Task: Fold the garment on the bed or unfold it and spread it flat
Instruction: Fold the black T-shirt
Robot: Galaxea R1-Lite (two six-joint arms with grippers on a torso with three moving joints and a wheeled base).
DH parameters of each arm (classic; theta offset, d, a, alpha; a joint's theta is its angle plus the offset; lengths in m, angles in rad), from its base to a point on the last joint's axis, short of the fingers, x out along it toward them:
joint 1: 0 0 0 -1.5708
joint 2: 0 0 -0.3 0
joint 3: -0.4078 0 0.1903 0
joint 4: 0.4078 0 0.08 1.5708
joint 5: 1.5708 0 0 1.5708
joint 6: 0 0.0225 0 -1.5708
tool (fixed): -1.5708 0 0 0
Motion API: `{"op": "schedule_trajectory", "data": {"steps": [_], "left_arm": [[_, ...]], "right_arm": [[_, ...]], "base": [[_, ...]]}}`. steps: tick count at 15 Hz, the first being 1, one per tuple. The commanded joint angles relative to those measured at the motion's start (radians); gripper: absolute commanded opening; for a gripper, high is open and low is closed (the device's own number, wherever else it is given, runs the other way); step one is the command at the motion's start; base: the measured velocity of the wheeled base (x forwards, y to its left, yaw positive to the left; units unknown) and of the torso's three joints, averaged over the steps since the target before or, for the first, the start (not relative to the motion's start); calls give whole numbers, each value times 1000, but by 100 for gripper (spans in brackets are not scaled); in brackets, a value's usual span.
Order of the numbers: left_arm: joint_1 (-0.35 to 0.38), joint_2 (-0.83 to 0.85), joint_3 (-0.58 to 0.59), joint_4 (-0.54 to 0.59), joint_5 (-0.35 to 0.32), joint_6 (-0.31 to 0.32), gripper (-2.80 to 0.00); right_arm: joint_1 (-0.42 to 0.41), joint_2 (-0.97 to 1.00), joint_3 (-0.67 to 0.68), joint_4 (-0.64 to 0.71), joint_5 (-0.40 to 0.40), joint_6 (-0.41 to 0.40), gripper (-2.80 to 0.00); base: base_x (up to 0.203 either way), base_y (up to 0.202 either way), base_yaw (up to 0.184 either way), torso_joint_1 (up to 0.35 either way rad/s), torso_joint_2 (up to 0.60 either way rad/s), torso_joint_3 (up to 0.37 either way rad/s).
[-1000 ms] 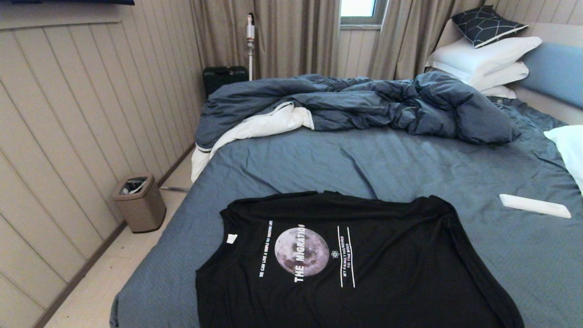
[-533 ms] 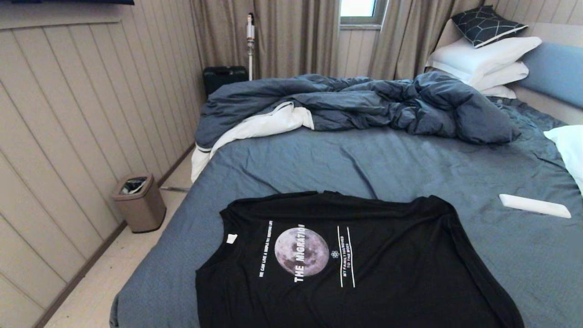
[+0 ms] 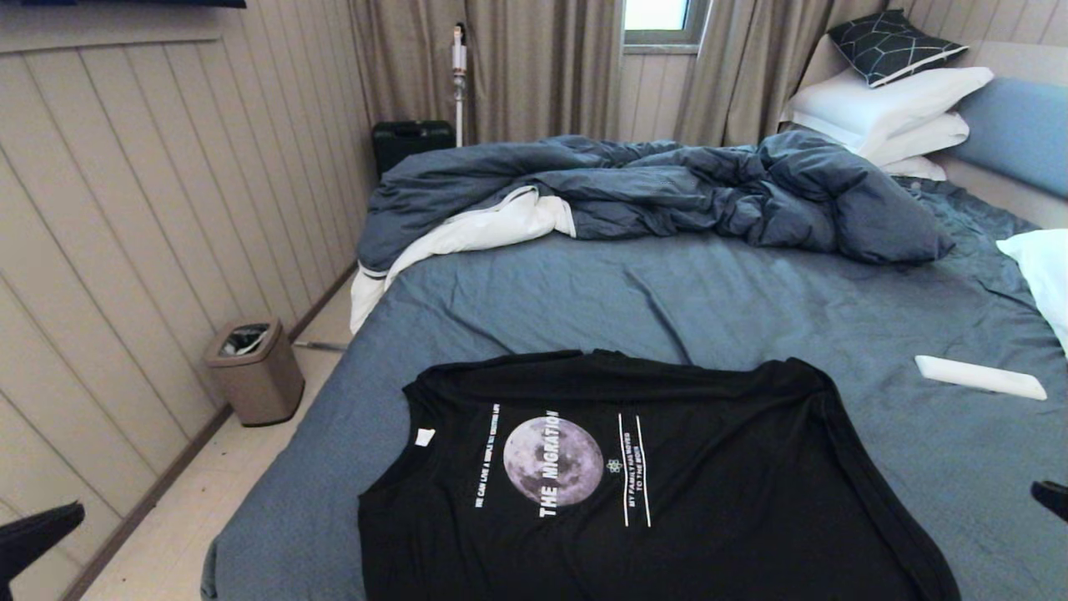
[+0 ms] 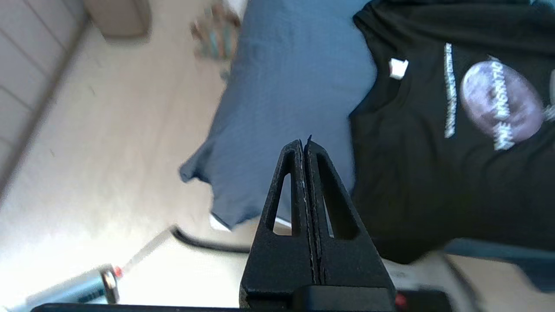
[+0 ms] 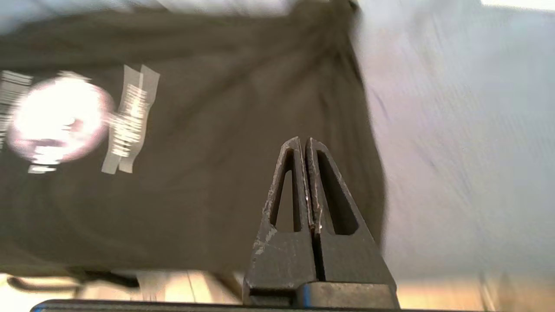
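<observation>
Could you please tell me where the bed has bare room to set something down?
The widest free patch of slate-blue sheet lies between the black moon-print T-shirt and the rumpled dark blue duvet. A narrower strip runs beside the shirt's tag side. The flat white object crowds the other side.

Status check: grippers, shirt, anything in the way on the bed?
Left gripper and right gripper both shut, empty, flanking the shirt. Black T-shirt flat on the bed, print up. White remote on sheet, clear of it.
</observation>
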Motion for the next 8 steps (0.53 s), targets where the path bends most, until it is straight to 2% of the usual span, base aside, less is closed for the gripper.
{"op": "schedule_trajectory", "data": {"steps": [1,3,5,8], "left_arm": [[-37,251,-148,87,-1,-18,-280],[-156,397,-234,182,7,-37,-280],[-243,517,-266,214,30,-45,-280],[-298,657,-286,223,35,-50,-280]], "right_arm": [[-80,197,-84,107,3,-4,-280],[-163,284,-111,173,11,-46,-280],[-219,350,-115,193,66,-73,-280],[-303,447,-115,244,188,-140,-280]], "base": [[0,0,0,0,0,0],[0,0,0,0,0,0],[0,0,0,0,0,0],[0,0,0,0,0,0]]}}
